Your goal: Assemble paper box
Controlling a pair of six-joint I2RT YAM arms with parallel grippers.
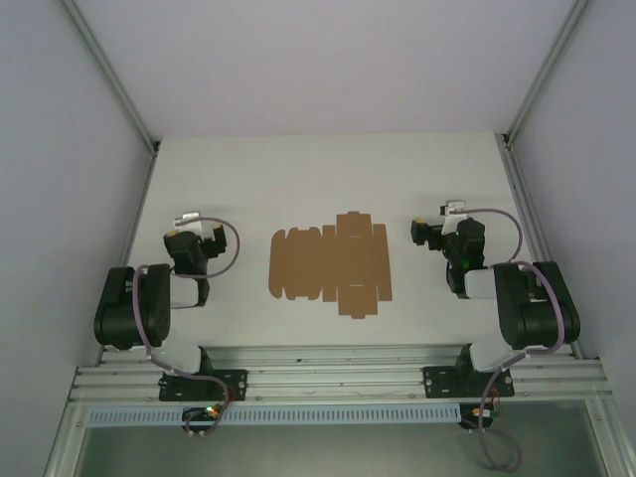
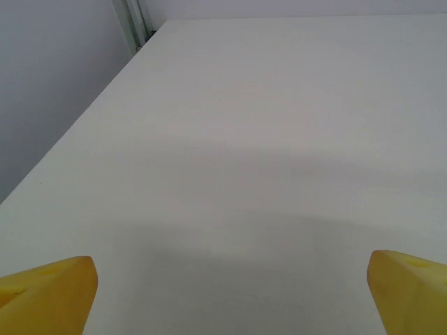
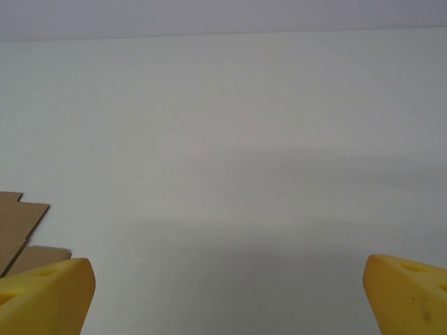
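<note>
Near edge, we note left jaws spread wide, gripping nothing | right jaws likewise spread wide, gripping nothing | paper box [image 1: 330, 264] lies flat and unfolded on the white tabletop [image 1: 328, 169], between both arms, touching neither.

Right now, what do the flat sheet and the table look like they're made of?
The sheet looks like thin brown cardboard, matte, given its flat die-cut flaps and tabs. The table looks like smooth white board, possibly laminate: even colour, soft shadows, no visible grain.
</note>
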